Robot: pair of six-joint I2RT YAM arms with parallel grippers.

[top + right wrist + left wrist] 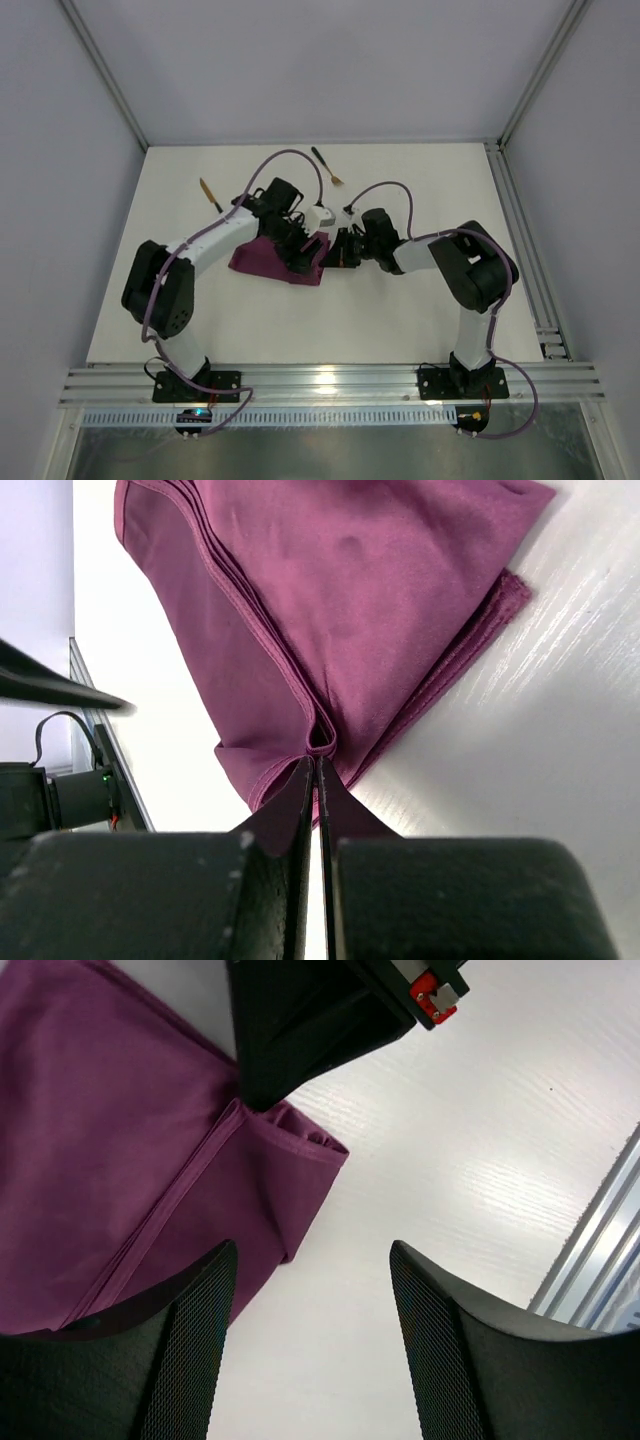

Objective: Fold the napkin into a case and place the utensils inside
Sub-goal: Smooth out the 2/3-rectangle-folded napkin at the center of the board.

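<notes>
The magenta napkin (pixel 262 260) lies folded in several layers at the table's middle, under both wrists. My right gripper (pixel 318 762) is shut, its tips pinching a hemmed fold at the napkin's (pixel 340 590) edge. My left gripper (pixel 312 1252) stands open over the right part of the napkin, near its front edge, with nothing between its fingers (pixel 200 1310). The right gripper's black body (pixel 300 1020) reaches in from above in the left wrist view. Of the utensils, the gold knife (pixel 210 193) lies at the back left and the gold fork (pixel 326 165) at the back centre, both apart from the cloth.
Aluminium rails run along the table's right side (pixel 520 230) and near edge (pixel 330 385), and show in the left wrist view as a rail (pixel 600 1260). Grey walls enclose the back and sides. A cable and base hardware (pixel 60 780) sit at the left of the right wrist view.
</notes>
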